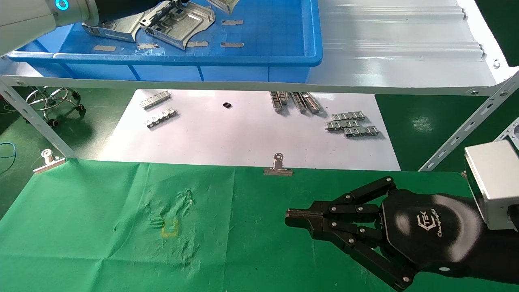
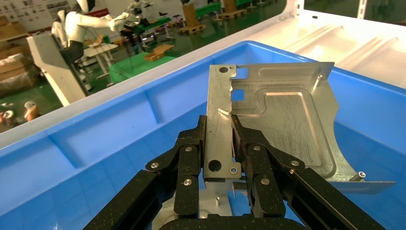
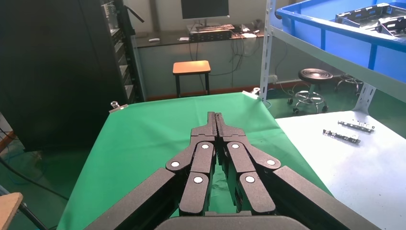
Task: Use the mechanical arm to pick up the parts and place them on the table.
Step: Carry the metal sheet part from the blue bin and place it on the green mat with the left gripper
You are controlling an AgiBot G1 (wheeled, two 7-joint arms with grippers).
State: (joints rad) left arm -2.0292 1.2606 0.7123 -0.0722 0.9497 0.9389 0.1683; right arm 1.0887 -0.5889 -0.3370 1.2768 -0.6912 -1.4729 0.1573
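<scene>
My left gripper (image 1: pixel 162 15) reaches into the blue bin (image 1: pixel 182 59) on the shelf. It is shut on the raised flange of a shiny silver part (image 1: pixel 184 25). In the left wrist view the jaws (image 2: pixel 219 125) pinch that flange and the part (image 2: pixel 282 120) stands out ahead of them over the bin floor. Another part (image 1: pixel 115 30) lies in the bin beside it, and a third (image 1: pixel 225 4) shows at the bin's near edge. My right gripper (image 1: pixel 290 217) is shut and empty, well above the right of the green table (image 1: pixel 101 227); the right wrist view (image 3: pixel 216 116) shows it too.
The white shelf (image 1: pixel 397 52) carries the bin, with slanted braces at both ends. Below it a white sheet (image 1: pixel 243 138) holds small toothed strips (image 1: pixel 350 123). Binder clips (image 1: pixel 278 166) hold the cloth's far edge. A yellow mark (image 1: pixel 170 228) sits left of the table's middle.
</scene>
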